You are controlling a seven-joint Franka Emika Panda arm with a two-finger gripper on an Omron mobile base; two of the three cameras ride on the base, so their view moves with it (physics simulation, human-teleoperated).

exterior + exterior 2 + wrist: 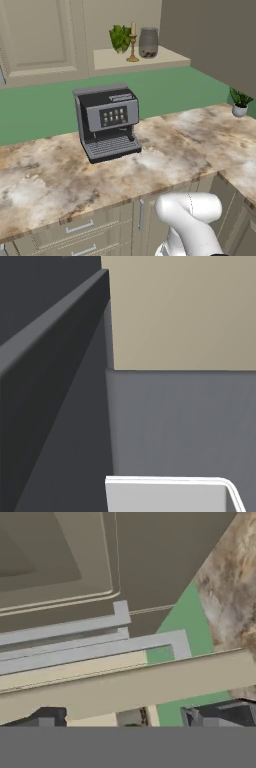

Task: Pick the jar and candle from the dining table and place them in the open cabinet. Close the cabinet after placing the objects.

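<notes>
The gripper (125,719) stands with its jaws spread wide and nothing between them; its 2 dark fingertips (42,718) rise at the bottom of the hand view, one at each side. Just ahead of the tips, a beige cabinet door edge (150,684) crosses the view as a long slanted band. Beyond that band lies a silver bar handle (100,649) with a short post at its end, and a second silver bar (65,628) runs parallel to it farther out. Past both bars is the raised-panel face of the cabinet (55,557). Off to one side of the gripper, a strip of green wall (187,619) and a patch of marbled stone top (230,577) show.

In the left base view, the jar (148,42) of smoky grey glass and the candle (132,45) on its brass holder stand side by side on the open cabinet shelf (165,59), with a leafy green plant (120,37) just behind the candle. Below them, on the marbled counter (190,145), sits a grey coffee machine (107,122), and a small potted plant (240,104) stands well apart at the far end. Beige drawer fronts (80,227) with silver handles run under the counter edge.
</notes>
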